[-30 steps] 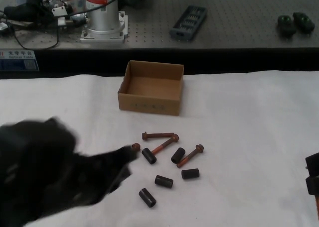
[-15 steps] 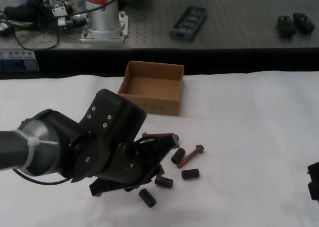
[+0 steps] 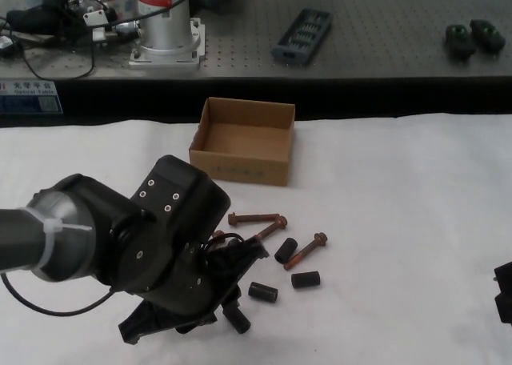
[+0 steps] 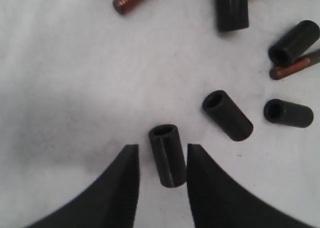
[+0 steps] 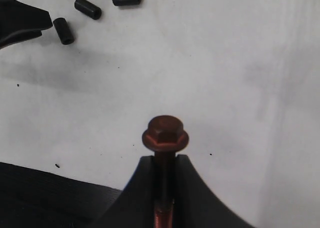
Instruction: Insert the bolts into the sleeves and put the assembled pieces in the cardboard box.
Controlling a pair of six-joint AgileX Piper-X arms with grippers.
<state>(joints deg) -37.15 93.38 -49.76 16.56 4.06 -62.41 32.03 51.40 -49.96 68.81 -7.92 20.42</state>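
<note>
Neighbouring sleeve [image 4: 227, 115] near left fingers [image 4: 215, 193]

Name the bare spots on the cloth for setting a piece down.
Bare cloth right of the cardboard box; also left of it. Crowded in front of the box: bolts, sleeves, left claw around one sleeve.

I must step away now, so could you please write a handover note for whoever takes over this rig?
Left gripper: open, its fingers either side of a black cylindrical sleeve lying on the white cloth.
Right gripper: shut on a rusty hex-head bolt, away from the pile.
Other sleeves and bolts lie loose before the open cardboard box.
Done: one bolt picked up.
Left: grasp the sleeve, join every pair, box them.
</note>
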